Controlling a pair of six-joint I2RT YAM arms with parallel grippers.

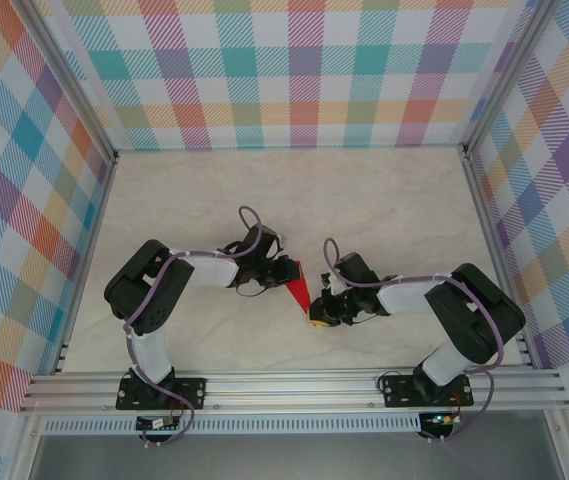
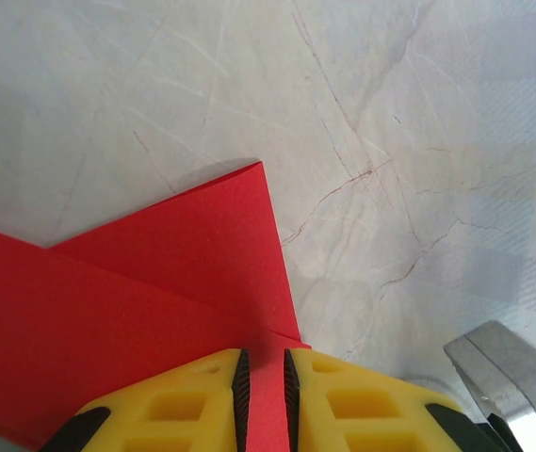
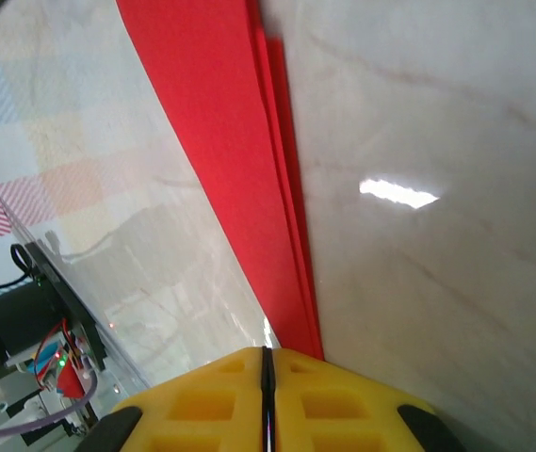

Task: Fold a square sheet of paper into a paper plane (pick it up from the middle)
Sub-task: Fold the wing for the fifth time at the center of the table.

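Seen from above: a slim bright red paper plane (image 1: pixel 299 290), partly folded, lying between the two grippers near the middle of a pale marble-patterned table (image 1: pixel 214 200). Wide at the end toward the left gripper (image 1: pixel 282 268), tapering to a sharp point toward the right gripper (image 1: pixel 319 318). Long axis running straight from one set of fingers to the other, slanting toward the near edge.

Left gripper: part open over the wide end, with a narrow strip of red paper visible between black ribbed pads set in chunky yellow plastic fingers (image 2: pixel 192 400). Ahead of those fingers, two overlapping flaps with crisp straight edges, matte and faintly grainy. A thin shadow under the far corner, so apparently raised slightly off the table.

Right gripper: closed tight, no gap between the yellow fingertips (image 3: pixel 211 381). Directly ahead of them, the narrow end of the red paper plane, several thin layers stacked along one long edge, running down behind the fingertips just beside the seam. Cannot tell whether truly pinched there or only touching.

By judgement: both arms equally near, one at each end. Next move likely dependent on an even hold along that long axis. Thin paper, prone to buckling or tearing under an uneven pull. Table smooth and glossy, with one bright reflected spot of light.
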